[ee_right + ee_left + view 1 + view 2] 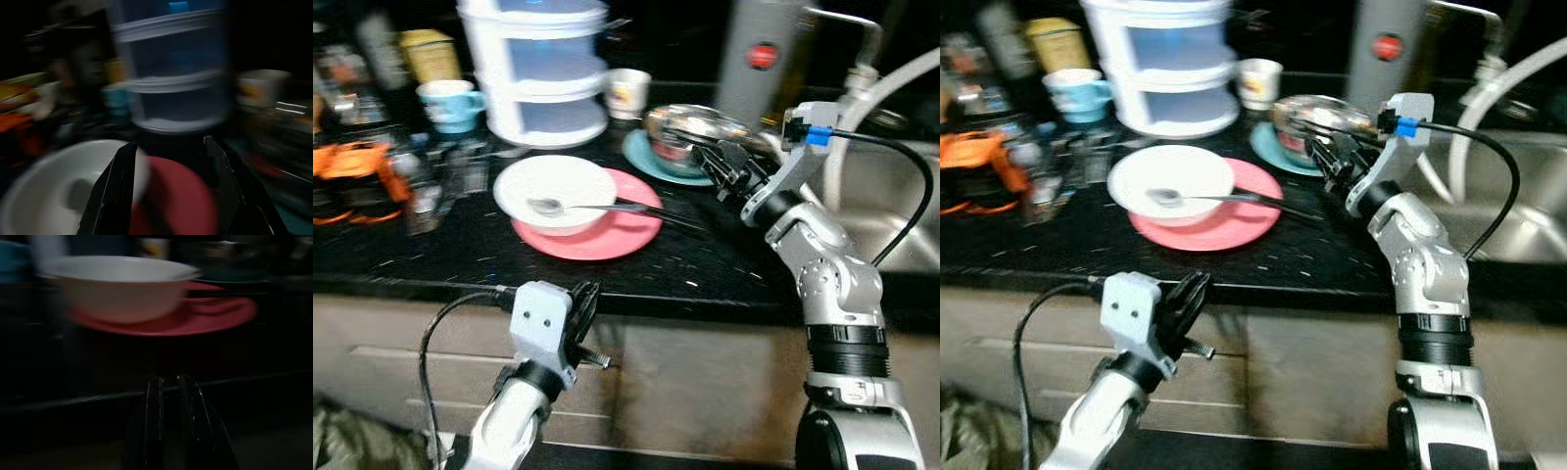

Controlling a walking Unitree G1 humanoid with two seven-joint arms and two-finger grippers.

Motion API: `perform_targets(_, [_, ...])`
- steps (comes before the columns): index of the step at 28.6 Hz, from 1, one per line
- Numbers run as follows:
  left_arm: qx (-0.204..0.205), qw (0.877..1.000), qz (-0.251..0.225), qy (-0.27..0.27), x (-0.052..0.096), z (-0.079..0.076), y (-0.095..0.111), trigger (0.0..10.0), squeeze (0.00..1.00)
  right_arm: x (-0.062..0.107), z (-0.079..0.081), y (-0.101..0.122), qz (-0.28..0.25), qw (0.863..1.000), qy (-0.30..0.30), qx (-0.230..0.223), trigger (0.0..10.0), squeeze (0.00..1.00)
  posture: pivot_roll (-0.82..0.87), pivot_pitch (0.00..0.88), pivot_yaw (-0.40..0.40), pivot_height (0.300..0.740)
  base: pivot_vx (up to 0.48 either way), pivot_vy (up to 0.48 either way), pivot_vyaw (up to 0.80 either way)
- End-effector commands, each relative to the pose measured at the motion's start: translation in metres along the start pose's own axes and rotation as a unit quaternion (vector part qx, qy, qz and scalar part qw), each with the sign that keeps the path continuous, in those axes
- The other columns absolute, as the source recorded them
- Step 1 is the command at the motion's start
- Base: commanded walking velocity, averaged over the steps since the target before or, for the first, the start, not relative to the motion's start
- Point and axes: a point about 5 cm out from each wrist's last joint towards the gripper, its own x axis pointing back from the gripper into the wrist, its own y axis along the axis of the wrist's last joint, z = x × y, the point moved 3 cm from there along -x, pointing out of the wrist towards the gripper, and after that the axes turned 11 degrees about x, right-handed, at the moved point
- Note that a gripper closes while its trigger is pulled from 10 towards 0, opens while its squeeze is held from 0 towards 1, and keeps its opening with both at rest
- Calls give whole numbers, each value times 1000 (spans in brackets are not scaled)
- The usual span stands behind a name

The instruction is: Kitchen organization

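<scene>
On the black desk (pixel 724 259) a white bowl (pixel 555 191) with a spoon (pixel 597 207) in it sits on a pink plate (pixel 626 233). The right gripper (pixel 713 162) hovers above the desk, its fingers (pixel 115 193) spread and released; bowl and plate lie just beyond their tips. The left gripper (pixel 168 396) is about level with the desk edge; through the blur its fingers seem clenched together.

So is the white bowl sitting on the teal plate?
No, the white bowl sits on the pink plate, spoon inside.
</scene>
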Motion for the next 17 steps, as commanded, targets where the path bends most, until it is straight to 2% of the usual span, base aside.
perform_targets(1, [-11,1000,-6,12,3,4,3,10000,0,2,7,5,-18,999,29,10,10000,0,143,0,-34,740,0,0,794])
perform_targets(3, [-10,1000,-7,22,4,8,3,10000,0,2,15,6,-25,998,50,22,10000,0,154,0,-43,740,0,0,791])
perform_targets(7, [-12,1000,-7,25,5,9,2,10000,0,2,16,11,-43,997,64,26,10000,0,164,0,-49,740,0,0,684])
perform_targets(13, [-16,1000,-4,27,5,12,0,10000,0,9,10,19,-57,993,104,21,10000,0,169,0,-53,740,0,0,0])
perform_targets(17, [-21,1000,-4,22,3,16,1,10000,0,24,-10,32,-66,989,129,26,10000,0,173,0,-53,740,0,0,0])
